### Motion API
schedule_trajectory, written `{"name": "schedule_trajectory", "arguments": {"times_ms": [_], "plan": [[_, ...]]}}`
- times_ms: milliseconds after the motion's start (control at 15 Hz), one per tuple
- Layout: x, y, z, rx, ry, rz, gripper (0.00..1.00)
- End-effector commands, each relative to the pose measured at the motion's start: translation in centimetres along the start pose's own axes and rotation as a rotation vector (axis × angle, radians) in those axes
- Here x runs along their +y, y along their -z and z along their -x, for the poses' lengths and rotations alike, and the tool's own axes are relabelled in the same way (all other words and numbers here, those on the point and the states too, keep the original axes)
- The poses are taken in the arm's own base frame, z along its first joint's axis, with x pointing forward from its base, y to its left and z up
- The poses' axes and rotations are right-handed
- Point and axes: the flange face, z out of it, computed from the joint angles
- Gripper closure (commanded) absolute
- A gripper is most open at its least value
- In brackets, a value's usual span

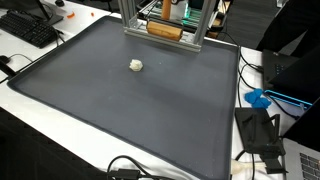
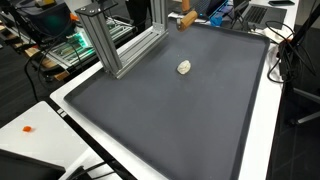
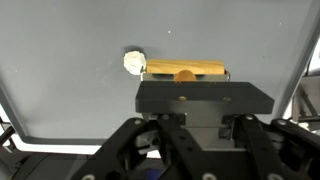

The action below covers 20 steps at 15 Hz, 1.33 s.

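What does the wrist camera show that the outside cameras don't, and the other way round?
Only the wrist view shows the hand, black and close up at the bottom of the picture. Only in an exterior view: the keyboard and the metal frame. Shared: the grey mat, the white ball and the wooden block. In the wrist view the block is held in the hand, with the ball at its end.
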Motion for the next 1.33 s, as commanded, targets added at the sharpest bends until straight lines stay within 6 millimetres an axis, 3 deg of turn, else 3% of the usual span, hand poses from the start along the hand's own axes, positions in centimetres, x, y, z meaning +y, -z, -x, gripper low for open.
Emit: {"name": "schedule_trajectory", "arguments": {"times_ms": [0, 467, 1267], "plan": [[1.4, -2.1, -2.2, -0.006, -0.157, 0.031, 0.78], [3.9, -6.7, -5.2, -0.091, -0.400, 0.048, 0.78], [7.3, -11.4, -8.4, -0.213, -0.621, 0.097, 0.78]]}}
